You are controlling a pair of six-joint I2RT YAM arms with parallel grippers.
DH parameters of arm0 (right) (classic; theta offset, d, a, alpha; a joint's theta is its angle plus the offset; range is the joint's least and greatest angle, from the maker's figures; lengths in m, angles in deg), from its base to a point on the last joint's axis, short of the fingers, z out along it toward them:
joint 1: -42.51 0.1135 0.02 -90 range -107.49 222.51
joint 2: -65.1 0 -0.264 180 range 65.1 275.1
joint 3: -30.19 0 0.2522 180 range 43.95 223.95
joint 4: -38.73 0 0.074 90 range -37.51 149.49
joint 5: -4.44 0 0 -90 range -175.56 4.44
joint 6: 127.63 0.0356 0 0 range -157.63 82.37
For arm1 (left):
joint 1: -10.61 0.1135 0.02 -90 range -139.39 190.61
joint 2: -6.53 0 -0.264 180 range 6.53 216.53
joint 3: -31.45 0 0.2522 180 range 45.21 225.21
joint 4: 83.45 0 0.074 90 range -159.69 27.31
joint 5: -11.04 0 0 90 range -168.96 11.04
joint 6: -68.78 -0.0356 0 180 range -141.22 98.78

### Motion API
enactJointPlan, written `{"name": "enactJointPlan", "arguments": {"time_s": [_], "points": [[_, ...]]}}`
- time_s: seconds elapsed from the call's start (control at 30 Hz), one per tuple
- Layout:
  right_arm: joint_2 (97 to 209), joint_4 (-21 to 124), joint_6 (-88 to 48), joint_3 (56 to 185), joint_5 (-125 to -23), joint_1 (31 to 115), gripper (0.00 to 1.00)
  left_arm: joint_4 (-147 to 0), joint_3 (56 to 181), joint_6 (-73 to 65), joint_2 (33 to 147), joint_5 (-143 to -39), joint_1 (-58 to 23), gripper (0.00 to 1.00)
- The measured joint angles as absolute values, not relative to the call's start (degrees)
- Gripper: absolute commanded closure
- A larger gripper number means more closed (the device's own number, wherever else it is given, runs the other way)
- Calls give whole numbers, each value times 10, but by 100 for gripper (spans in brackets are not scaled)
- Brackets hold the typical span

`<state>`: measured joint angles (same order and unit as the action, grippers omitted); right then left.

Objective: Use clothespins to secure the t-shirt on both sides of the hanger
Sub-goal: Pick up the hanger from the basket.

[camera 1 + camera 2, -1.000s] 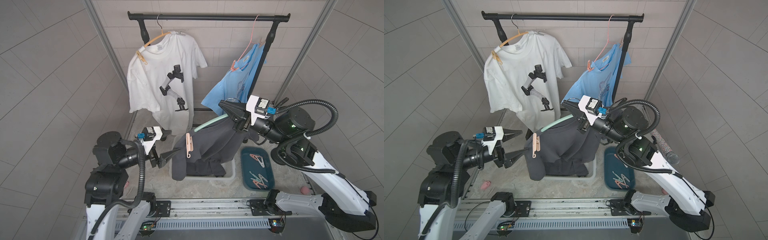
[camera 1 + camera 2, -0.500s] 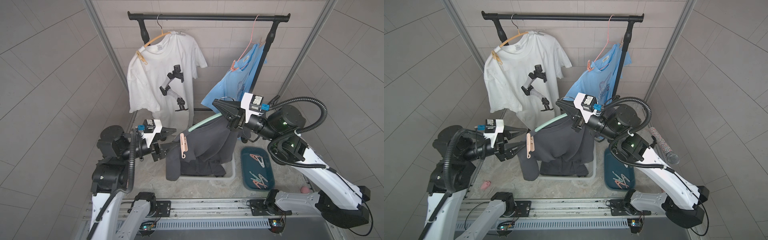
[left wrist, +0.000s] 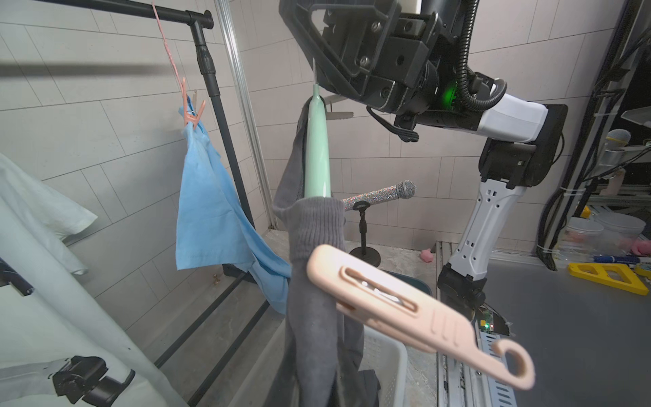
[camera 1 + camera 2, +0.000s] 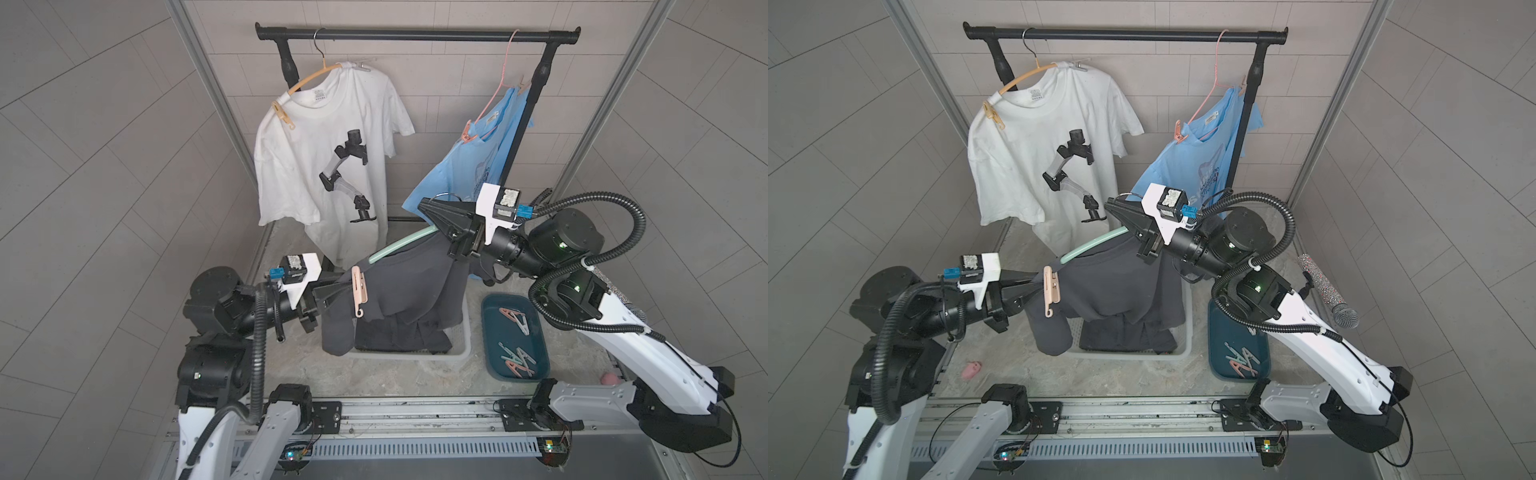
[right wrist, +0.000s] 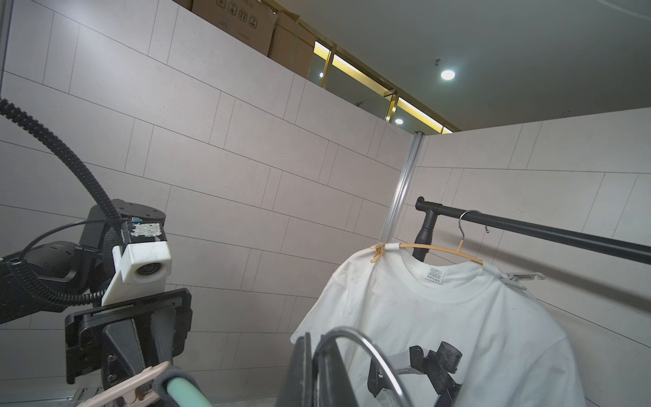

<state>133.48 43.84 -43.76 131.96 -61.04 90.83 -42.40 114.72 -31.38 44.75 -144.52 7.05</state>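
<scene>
Closing over the last second, the left gripper (image 4: 350,286) has gone from wide open and clear of the dark grey t-shirt (image 4: 415,291) to narrow at its shoulder, while the right arm has carried the garment toward it. Its jaws now stand almost together, tips against the peach clothespin (image 4: 359,291) clipped over the shirt at the end of the mint-green hanger (image 4: 399,245). Whether they pinch the peg or the cloth under it cannot be told.

The right gripper (image 4: 424,206) is clamped tight on the hanger's wire hook (image 5: 345,330), holding hanger and shirt above the white laundry basket (image 4: 466,336).

Three t-shirts show: the dark one, a white t-shirt (image 4: 332,145) and a blue t-shirt (image 4: 469,174), the last two each on its own hanger on the black rail (image 4: 415,35). The white one carries two pegs, a yellowish peg (image 4: 284,116) and a pale peg (image 4: 359,66). The blue one also carries two, a lower pink peg (image 4: 467,135) and an upper peg (image 4: 523,83).

In the teal tray (image 4: 496,328) one loose pink peg (image 4: 515,320) lies apart from a small heap (image 4: 517,360) too tangled to count. One glittery microphone (image 4: 1323,291) stands beside the right arm.
</scene>
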Motion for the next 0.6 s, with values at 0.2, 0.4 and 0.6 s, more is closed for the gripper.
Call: {"name": "enactJointPlan", "arguments": {"time_s": [0.2,0.4,0.6], "points": [[1335,433,-439,1333,-621,905,56,-403,1163,-314,446,-1408,71,100],[1326,433,-459,1334,-635,905,50,-367,1181,-316,425,-1370,71,100],[1295,429,-486,1334,-658,905,47,-306,1211,-338,401,-1326,71,100]]}}
